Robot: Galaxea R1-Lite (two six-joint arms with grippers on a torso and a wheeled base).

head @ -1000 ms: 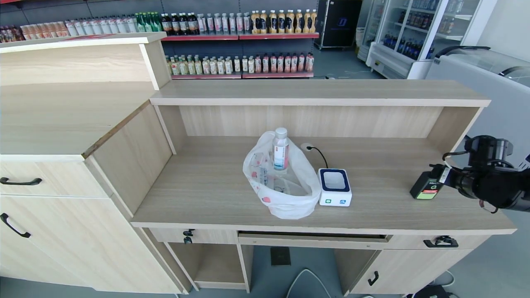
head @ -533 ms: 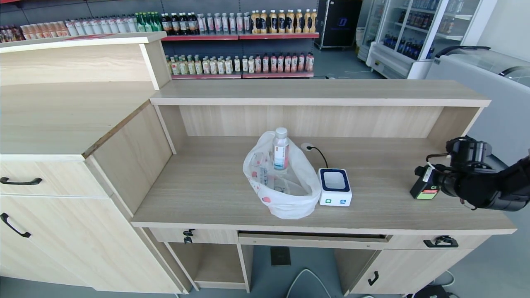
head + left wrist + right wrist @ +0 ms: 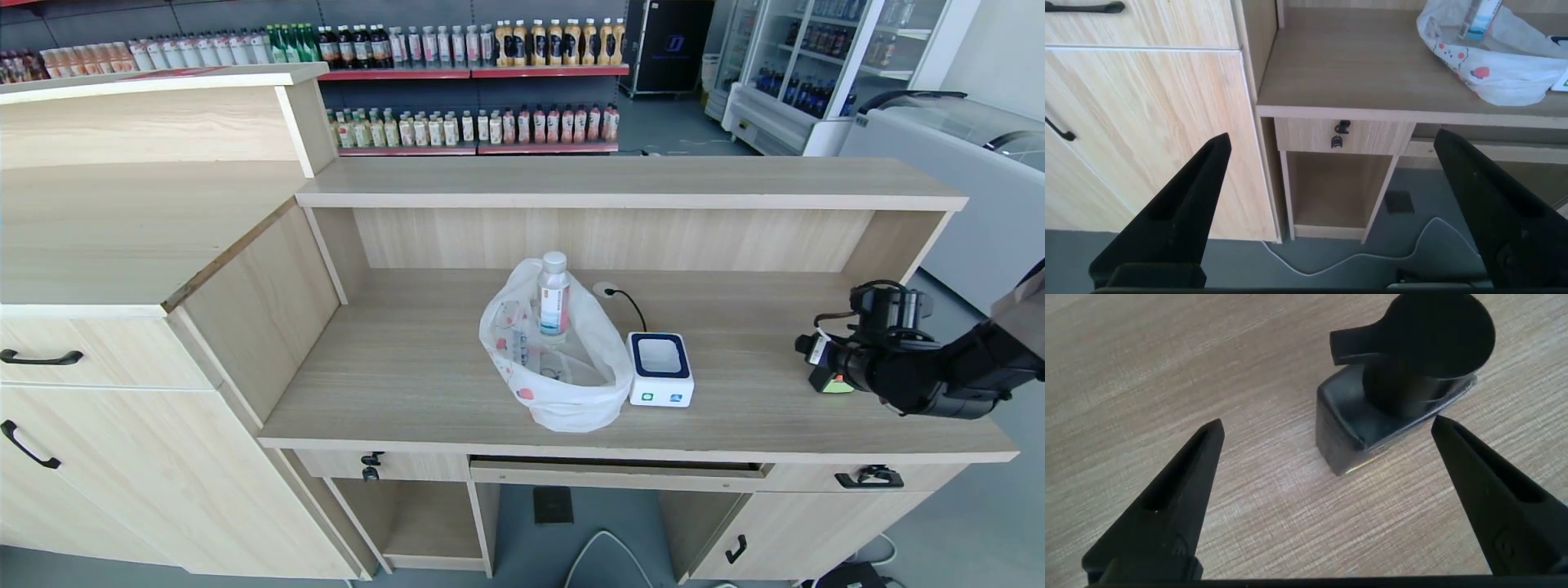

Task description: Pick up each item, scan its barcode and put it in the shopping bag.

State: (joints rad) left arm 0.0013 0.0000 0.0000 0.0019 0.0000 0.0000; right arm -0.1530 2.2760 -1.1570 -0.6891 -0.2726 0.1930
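On the wooden counter (image 3: 408,367) a small dark bottle (image 3: 1396,392) is stood at 3 o'clock of the scanner (image 3: 660,369), flanked by the wide-open right gripper (image 3: 1328,433); if shut off-centre or only on the cap, the bottle could be tipped over or squeezed out sideways

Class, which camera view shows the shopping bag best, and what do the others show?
The head view: the whole shopping bag stands open on the counter, a bottle upright inside, the scanner beside it. The left wrist view catches part of the bag and bottle at its edge. The right wrist view faces a dark item instead.
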